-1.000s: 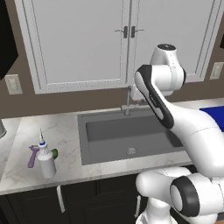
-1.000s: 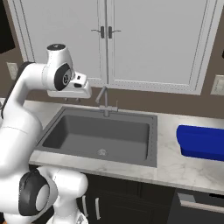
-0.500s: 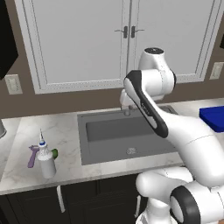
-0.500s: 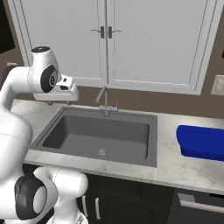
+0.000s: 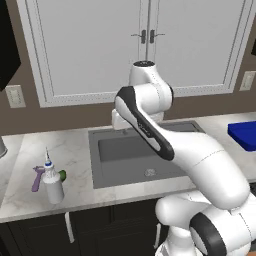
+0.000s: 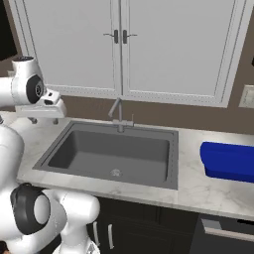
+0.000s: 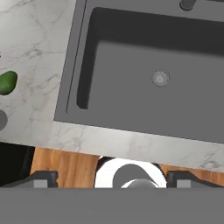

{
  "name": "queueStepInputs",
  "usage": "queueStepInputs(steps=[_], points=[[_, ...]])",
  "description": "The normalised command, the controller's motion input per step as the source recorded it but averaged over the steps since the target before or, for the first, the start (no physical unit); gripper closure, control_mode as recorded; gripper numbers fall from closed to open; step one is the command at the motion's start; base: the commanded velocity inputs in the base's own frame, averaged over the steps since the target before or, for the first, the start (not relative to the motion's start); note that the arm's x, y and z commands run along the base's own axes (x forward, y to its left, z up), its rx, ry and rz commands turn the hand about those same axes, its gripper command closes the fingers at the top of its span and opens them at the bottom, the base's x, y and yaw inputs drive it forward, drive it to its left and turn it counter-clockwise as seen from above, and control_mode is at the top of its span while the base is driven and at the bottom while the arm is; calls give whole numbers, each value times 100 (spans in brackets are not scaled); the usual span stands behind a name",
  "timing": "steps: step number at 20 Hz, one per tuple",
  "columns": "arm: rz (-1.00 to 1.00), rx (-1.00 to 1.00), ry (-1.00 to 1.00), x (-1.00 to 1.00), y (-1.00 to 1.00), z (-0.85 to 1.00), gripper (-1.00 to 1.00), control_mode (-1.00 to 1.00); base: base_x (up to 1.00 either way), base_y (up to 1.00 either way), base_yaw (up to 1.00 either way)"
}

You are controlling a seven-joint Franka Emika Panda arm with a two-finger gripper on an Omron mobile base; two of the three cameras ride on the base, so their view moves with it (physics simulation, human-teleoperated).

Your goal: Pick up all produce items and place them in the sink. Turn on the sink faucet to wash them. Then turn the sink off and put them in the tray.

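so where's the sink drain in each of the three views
Left base view: the drain sits just right of centre, near the front of the sink.
Right base view: drain left of centre, low in the basin.
Hand view: drain upper right of centre.
Shared landmark: the faucet stands at the sink's rear rim.

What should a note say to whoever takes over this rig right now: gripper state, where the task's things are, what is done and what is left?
Gripper: open, empty, above the sink's left rim.
Small green lime-like fruit: on the marble counter left of the sink, beside the white spray bottle.
Dark grey sink basin: nothing in it.
Grey metal faucet: no water seen.
Bright blue tray: on the counter to the right; contents unclear.
Done: nothing.
Left: fruit into sink, wash, faucet off, fruit into tray.
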Motion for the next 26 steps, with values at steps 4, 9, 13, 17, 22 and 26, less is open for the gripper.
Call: queueStepInputs(steps=[4, 9, 13, 17, 22, 26], points=[[0, 0, 15, 0, 69, -16, -100, -100, 0, 0, 0], [-1, 11, 11, 1, 47, -48, -100, -100, 0, 0, 0], [0, 17, 1, 1, 25, -68, -100, -100, 0, 0, 0], [0, 16, -2, 3, 18, -68, -100, -100, 0, 0, 0], [0, 13, -5, 18, 31, -43, -100, -100, 0, 0, 0], [0, 8, 1, 36, 25, -15, -100, -100, 0, 0, 0]])
